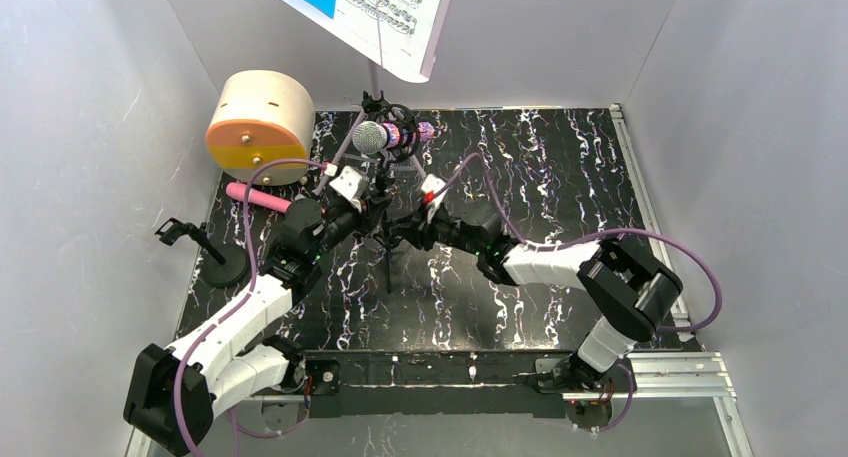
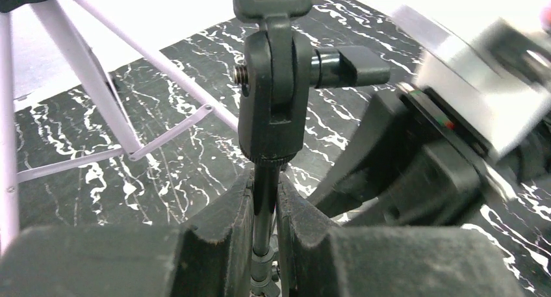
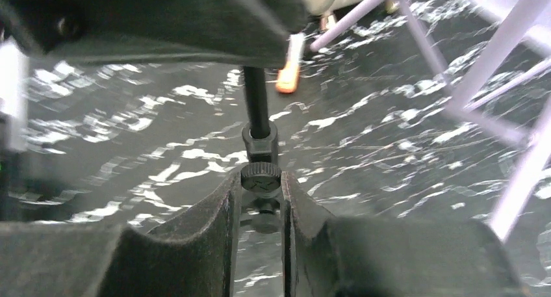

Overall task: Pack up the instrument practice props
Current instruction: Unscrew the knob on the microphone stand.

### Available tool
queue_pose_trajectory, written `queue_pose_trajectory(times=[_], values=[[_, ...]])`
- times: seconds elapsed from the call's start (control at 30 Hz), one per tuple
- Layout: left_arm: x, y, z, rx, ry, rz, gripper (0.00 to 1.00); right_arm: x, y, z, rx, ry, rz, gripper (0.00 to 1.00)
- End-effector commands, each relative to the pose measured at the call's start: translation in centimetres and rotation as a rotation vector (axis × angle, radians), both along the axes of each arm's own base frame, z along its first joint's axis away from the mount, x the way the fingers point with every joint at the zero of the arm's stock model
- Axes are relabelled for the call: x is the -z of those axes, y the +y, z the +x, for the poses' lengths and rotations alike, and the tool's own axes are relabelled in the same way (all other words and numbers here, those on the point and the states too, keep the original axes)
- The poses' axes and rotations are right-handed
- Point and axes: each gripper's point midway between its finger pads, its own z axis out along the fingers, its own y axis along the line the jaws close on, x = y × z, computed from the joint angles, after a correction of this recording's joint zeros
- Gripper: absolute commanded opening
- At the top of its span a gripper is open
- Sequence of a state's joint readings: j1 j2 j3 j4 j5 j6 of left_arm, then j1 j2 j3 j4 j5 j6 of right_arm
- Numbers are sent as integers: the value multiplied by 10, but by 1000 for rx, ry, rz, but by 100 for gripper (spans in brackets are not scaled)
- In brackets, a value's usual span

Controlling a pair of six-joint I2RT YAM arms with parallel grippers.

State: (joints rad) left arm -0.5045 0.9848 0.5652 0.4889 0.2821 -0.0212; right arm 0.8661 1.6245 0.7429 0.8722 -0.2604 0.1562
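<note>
The silver-mesh purple mic [image 1: 371,135] sits in its black ring mount [image 1: 398,120] on top of a thin black tripod [image 1: 388,262] at mid-table. My left gripper [image 1: 377,201] [image 2: 265,180] is shut on the tripod's pole [image 2: 265,203] just under the swivel joint [image 2: 273,95]. My right gripper [image 1: 397,224] [image 3: 261,180] is shut on a knurled knob [image 3: 261,176] lower on the same pole. The pink microphone [image 1: 258,196] lies at the left. The lilac music stand [image 1: 375,77] rises behind, carrying blue and white sheet music [image 1: 360,7].
A round beige and orange box [image 1: 260,127] sits at the back left. A black clip stand on a round base [image 1: 222,265] is at the left edge. The lilac stand's legs [image 2: 97,82] [image 3: 481,82] spread close to both grippers. White walls enclose the table.
</note>
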Motion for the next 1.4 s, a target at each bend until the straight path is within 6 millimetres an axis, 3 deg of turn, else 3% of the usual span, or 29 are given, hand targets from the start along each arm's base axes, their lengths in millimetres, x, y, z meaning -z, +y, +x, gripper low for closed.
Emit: queue_pose_trajectory(times=[0.0,0.3,0.37,0.53,0.67,0.77,0.9,1.03,1.2,1.37], values=[[51,-16,-34,135,209,45,0,-4,10,19,63,-541,-293,1],[47,-15,-35,130,202,32,0,2,9,12,63,-1203,-633,1],[47,-15,-36,129,202,30,0,-4,9,9,79,-1315,-666,1],[45,-14,-35,120,197,27,0,-12,7,3,118,-1525,-758,1],[45,-13,-34,115,195,28,0,-12,5,2,174,-1545,-755,3],[45,-12,-34,110,195,29,0,-10,5,-1,198,-1441,-691,15],[46,-12,-33,108,198,31,0,-4,11,-10,142,-1167,-554,51],[46,-13,-33,111,199,32,0,-7,12,-17,141,-920,-406,68],[45,-13,-34,114,196,31,0,-8,7,-25,135,-627,-208,77],[45,-13,-34,116,193,31,0,-31,-10,-29,100,-371,25,79]])
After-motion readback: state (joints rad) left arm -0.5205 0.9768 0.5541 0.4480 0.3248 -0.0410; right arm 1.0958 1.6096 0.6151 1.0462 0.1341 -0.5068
